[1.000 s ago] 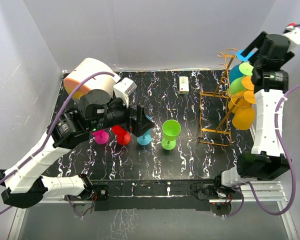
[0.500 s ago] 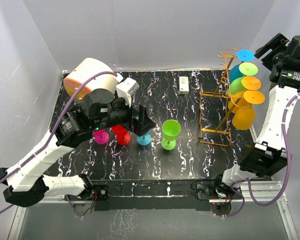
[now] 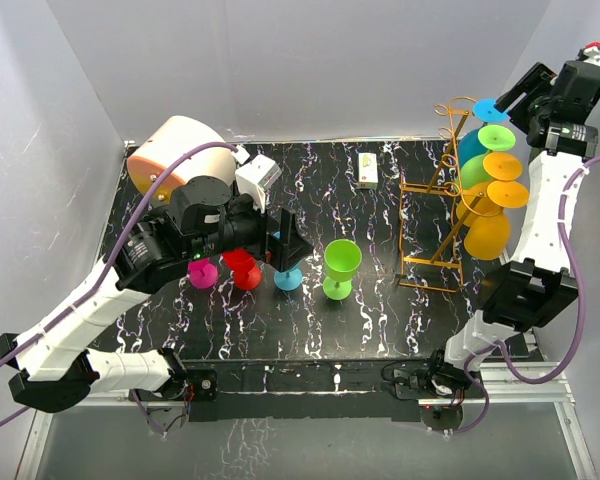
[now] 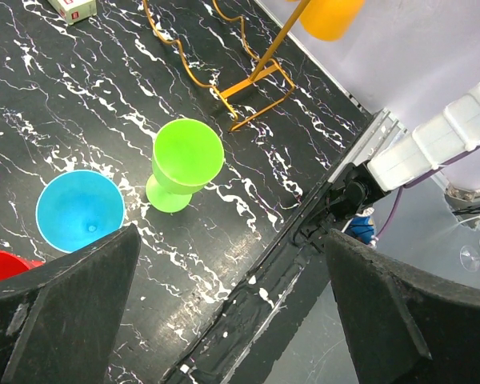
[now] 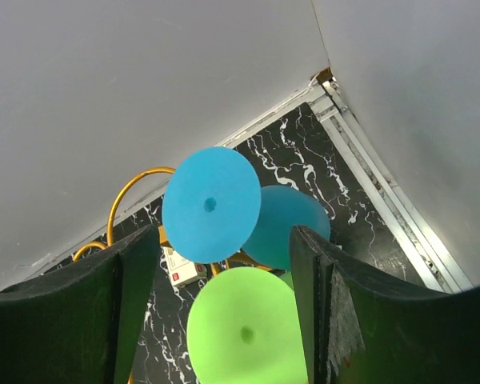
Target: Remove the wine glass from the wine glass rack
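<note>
The orange-gold wire wine glass rack (image 3: 430,205) stands at the right of the table. Several glasses hang on it upside down: a blue one (image 3: 488,112) on top, a green one (image 3: 495,137), and orange ones (image 3: 504,180) below. My right gripper (image 3: 510,100) is open, just right of the blue glass's base. In the right wrist view the blue base (image 5: 212,204) and the green base (image 5: 248,332) lie between its open fingers (image 5: 328,304), untouched. My left gripper (image 3: 285,240) is open and empty above the table glasses.
Magenta (image 3: 202,272), red (image 3: 242,268), blue (image 3: 288,277) and green (image 3: 338,265) glasses stand upright mid-table. A cream-and-orange drum (image 3: 180,150) sits at the back left, a small white box (image 3: 369,170) at the back. The right wall is close behind the right arm.
The right gripper drew back to the right from the blue glass's base, then came partly back toward it. The glasses still hang on the rack. The left arm barely moved.
</note>
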